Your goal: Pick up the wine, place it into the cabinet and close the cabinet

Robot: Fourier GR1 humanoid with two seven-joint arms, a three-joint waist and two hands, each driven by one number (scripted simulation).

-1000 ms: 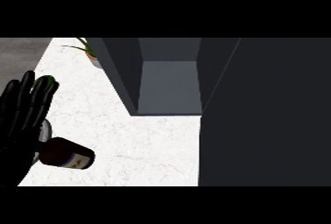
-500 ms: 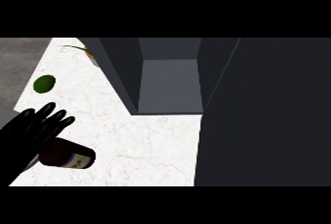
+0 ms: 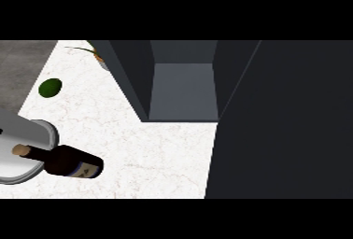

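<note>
The wine bottle [image 3: 69, 162] lies on its side on the white marble counter [image 3: 151, 154] at the lower left. It is dark, with a label near its base, and its corked neck [image 3: 23, 150] points left. The neck lies over a grey rounded shape [image 3: 27, 135] at the left edge; I cannot tell whether that is my left forearm. Neither black hand shows. The dark cabinet [image 3: 183, 91] stands open at the top centre with a bare grey inside. Its door [image 3: 283, 121] fills the right side as a wide dark panel.
A small green round fruit [image 3: 50, 87] lies on the counter at the upper left. Part of a plant [image 3: 93, 50] shows beside the cabinet's left wall. A grey floor strip [image 3: 17, 70] lies beyond the counter's left edge.
My left hand, raised at the left edge, sank over the bottle's neck and has left the view. The grey rounded shape now shows there. The bottle has barely moved.
</note>
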